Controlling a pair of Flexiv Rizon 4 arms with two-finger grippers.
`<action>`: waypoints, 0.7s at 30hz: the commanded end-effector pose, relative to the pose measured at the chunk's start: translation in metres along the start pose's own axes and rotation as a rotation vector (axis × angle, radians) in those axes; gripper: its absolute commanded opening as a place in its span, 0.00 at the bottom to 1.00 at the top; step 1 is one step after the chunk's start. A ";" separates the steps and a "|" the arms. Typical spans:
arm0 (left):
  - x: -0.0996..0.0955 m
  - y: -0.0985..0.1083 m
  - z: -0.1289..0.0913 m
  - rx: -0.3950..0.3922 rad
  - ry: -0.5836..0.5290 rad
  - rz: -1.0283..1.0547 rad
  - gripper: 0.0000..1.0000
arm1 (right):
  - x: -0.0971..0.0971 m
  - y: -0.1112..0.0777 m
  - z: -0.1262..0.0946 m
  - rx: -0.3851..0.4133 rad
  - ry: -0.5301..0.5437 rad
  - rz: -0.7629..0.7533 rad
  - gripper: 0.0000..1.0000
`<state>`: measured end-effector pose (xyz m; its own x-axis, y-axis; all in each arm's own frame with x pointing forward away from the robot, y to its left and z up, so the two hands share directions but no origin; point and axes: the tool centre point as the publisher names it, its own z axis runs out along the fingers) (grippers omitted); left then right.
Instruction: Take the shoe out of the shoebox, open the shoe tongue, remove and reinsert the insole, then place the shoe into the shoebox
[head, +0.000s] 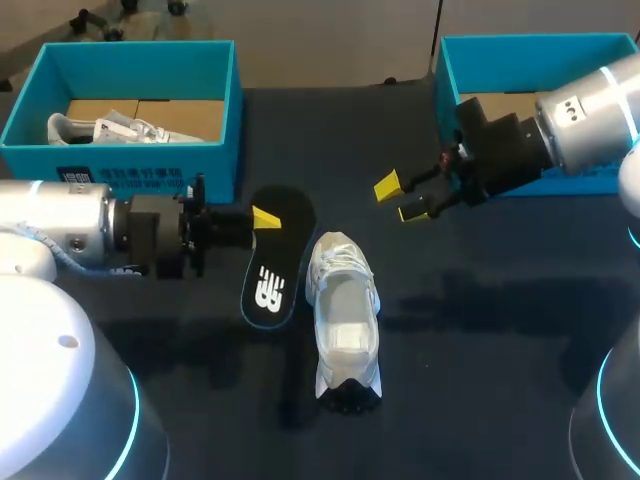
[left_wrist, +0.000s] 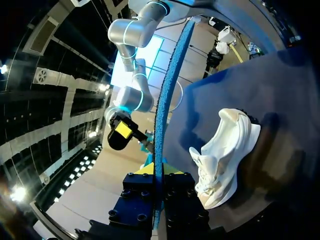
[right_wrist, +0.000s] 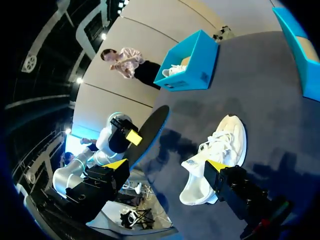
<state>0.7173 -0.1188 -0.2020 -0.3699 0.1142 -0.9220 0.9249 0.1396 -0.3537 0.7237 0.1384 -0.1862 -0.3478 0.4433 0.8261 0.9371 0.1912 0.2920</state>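
Since the insole (head: 270, 275) looks thin, light & bendy, it is pinched at one end by the left jaws, mid-left; shoe (head: 345, 300) is laid mid-frame on desk (head: 480, 380); right jaws are spread, upper right.

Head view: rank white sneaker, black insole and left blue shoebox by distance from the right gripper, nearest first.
From the right gripper, jaws open:
1. white fabric sneaker, mid-table, just toward the left arm's side.
2. flat black insole, beyond the sneaker, held in the left gripper.
3. blue open-top shoebox, far left corner.
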 end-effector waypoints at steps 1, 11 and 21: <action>-0.001 -0.001 0.000 -0.003 0.003 0.000 0.00 | 0.001 0.000 0.001 0.001 -0.004 0.002 1.00; 0.002 -0.029 -0.008 0.041 0.032 -0.003 0.00 | 0.004 -0.029 -0.009 0.054 -0.193 -0.227 1.00; 0.022 -0.054 -0.016 0.057 0.102 -0.045 0.00 | -0.009 -0.063 -0.009 0.170 -0.326 -0.457 1.00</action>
<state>0.6699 -0.1148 -0.2036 -0.4150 0.2058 -0.8863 0.9096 0.0735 -0.4089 0.6739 0.1183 -0.2108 -0.7115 0.5216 0.4708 0.7026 0.5283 0.4766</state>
